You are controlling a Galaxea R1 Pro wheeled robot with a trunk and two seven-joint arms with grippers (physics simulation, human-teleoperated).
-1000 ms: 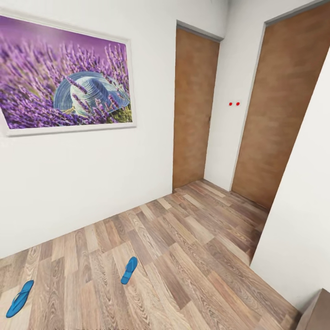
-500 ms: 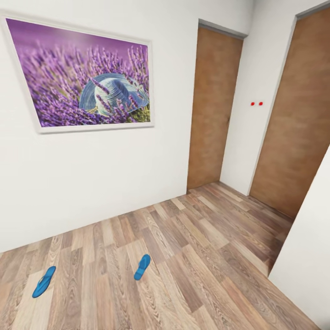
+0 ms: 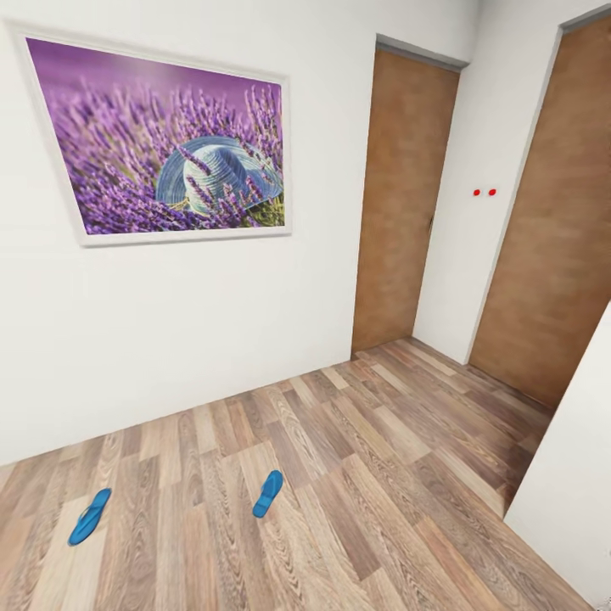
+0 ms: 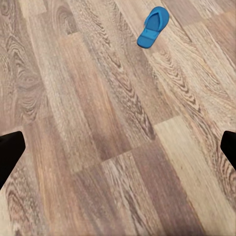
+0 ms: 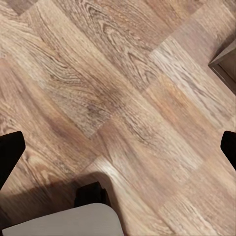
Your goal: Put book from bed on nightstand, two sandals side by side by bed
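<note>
Two bright blue flat sandals lie apart on the brown wood-plank floor (image 3: 373, 441), one (image 3: 267, 493) at six o'clock, the other (image 3: 89, 515) at seven. Both grippers hang wide apart, holding nothing. I think the robot is looking for them; next it must roll closer and reach down.

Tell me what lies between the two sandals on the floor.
Only bare wood-plank floor lies between the left sandal and the right sandal; the head view shows it.
</note>
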